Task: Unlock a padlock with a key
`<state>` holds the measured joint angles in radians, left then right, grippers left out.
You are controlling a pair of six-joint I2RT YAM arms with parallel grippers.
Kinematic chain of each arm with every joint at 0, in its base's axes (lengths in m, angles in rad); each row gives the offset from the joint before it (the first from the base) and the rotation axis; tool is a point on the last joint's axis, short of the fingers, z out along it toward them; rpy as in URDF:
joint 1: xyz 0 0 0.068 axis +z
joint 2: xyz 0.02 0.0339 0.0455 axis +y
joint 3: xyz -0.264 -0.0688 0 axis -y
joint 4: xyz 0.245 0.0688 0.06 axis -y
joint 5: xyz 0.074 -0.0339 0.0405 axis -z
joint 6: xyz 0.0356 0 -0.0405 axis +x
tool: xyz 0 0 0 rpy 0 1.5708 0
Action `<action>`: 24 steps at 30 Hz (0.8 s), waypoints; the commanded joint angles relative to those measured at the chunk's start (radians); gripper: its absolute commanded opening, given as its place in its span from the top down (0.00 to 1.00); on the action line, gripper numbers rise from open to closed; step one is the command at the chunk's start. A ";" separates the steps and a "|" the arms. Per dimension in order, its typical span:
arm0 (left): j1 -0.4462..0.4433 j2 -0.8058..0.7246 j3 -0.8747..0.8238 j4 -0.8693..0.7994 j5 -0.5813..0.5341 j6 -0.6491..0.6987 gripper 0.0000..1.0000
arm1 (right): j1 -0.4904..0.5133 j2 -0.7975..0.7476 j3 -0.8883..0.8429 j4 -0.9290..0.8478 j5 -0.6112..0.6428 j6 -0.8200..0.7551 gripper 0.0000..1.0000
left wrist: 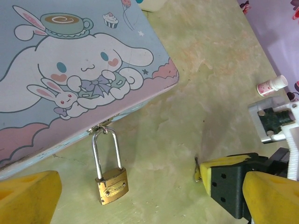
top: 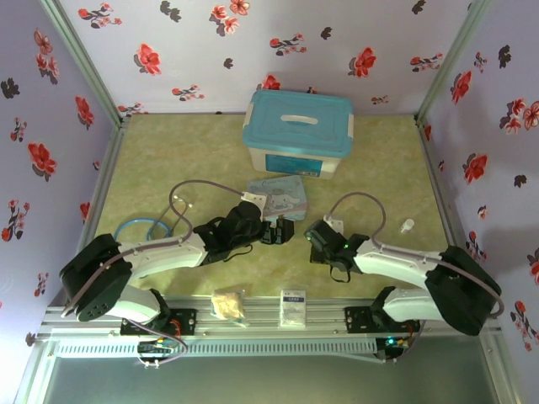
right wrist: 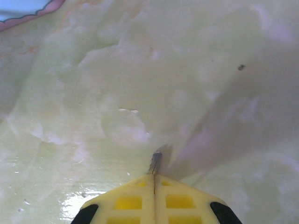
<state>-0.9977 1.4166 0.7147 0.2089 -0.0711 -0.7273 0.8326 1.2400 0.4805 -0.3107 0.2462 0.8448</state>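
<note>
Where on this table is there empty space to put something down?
Bare green tabletop lies back left of the teal-lidded plastic box, and right of that box down to the small white bottle. The middle is crowded: blue cartoon tin, brass padlock, open left gripper, right gripper pinching the thin grey key.

key point(right wrist: 155, 162): all but tip hidden in right gripper point(right wrist: 154, 177) | tin point(left wrist: 70, 70): cut off left

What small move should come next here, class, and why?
Probably the left gripper should lower and close on the padlock to steady it: its open fingers flank the padlock, which hangs from the tin, while the right gripper holds the key nearby, apart from it.
</note>
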 commanded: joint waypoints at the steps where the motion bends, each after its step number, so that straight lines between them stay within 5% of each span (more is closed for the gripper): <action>1: -0.004 0.010 0.030 0.011 -0.018 0.018 0.00 | -0.027 -0.056 -0.031 -0.034 -0.052 -0.031 1.00; 8: -0.004 0.009 0.026 0.015 -0.019 0.014 0.00 | -0.051 -0.123 -0.041 -0.096 -0.070 -0.063 0.93; 14: -0.004 0.023 0.032 0.021 -0.019 0.010 0.00 | -0.051 -0.157 -0.043 -0.091 -0.082 0.003 0.57; 24: -0.003 0.032 0.037 0.020 -0.016 0.014 0.00 | -0.049 -0.115 -0.026 -0.036 -0.099 0.020 0.56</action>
<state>-0.9977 1.4353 0.7227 0.2089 -0.0711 -0.7273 0.7853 1.0954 0.4423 -0.3702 0.1635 0.8490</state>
